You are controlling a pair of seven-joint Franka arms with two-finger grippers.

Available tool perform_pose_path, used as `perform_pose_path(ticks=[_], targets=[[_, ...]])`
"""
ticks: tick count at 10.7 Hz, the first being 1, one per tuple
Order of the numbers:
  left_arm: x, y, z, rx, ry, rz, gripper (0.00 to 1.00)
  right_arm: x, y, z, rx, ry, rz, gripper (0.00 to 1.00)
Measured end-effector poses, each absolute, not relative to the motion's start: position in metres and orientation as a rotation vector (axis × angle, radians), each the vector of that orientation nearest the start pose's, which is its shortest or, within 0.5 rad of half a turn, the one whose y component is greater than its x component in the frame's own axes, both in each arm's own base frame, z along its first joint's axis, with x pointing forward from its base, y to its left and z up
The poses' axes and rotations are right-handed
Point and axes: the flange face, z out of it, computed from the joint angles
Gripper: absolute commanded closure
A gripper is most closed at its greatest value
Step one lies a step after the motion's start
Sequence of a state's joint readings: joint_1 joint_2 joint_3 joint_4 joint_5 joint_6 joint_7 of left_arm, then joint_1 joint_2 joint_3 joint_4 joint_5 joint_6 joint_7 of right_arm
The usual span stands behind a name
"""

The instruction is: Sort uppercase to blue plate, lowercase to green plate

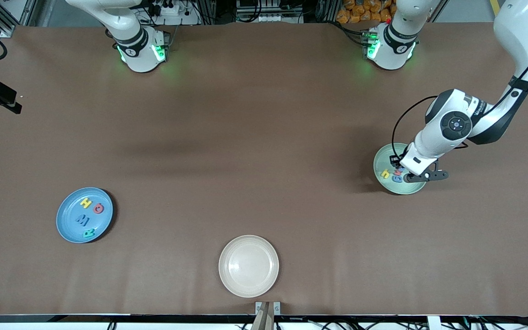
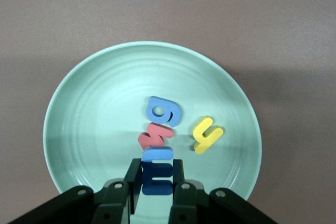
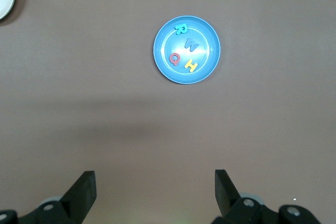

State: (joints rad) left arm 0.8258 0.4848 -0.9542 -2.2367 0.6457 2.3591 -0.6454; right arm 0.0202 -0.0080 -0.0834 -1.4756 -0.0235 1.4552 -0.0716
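The left gripper (image 2: 156, 190) is low over the green plate (image 1: 382, 158), jaws pinching the blue m (image 2: 157, 170) for release beside its lowercase fellows, while the right gripper (image 3: 155, 192) waits wide-jawed, uppercase letters (image 1: 88, 216) lying on the blue plate (image 1: 67, 227).

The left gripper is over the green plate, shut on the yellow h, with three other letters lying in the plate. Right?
Not quite. The left gripper over the green plate is shut on the blue m; the left wrist view shows the yellow h lying loose in the plate.
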Motion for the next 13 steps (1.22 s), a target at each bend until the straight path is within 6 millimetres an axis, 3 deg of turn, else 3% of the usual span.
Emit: perform_pose_path(ticks=[3, 5, 7, 9, 11, 13], targets=[[0.526, -0.06, 0.23, -3.085, -0.123, 0.079, 0.45, 0.538, -0.036, 0.665, -3.163, -0.012, 0.017, 0.0], [0.528, -0.053, 0.231, -3.087, -0.147, 0.075, 0.4, 0.535, -0.031, 0.67, -3.163, -0.026, 0.001, 0.0], [0.53, -0.06, 0.246, -3.098, -0.128, 0.035, 0.33, 0.534, -0.029, 0.672, -3.163, -0.031, -0.004, 0.0], [0.537, -0.065, 0.288, -3.104, -0.121, -0.039, 0.24, 0.534, -0.028, 0.672, -3.163, -0.033, -0.003, 0.0], [0.554, -0.058, 0.345, -3.079, -0.198, -0.043, 0.0, 0.533, -0.028, 0.672, -3.163, -0.034, -0.003, 0.0], [0.581, -0.042, 0.413, -3.079, -0.285, -0.012, 0.0, 0.533, -0.024, 0.673, -3.148, -0.038, -0.006, 0.0]])
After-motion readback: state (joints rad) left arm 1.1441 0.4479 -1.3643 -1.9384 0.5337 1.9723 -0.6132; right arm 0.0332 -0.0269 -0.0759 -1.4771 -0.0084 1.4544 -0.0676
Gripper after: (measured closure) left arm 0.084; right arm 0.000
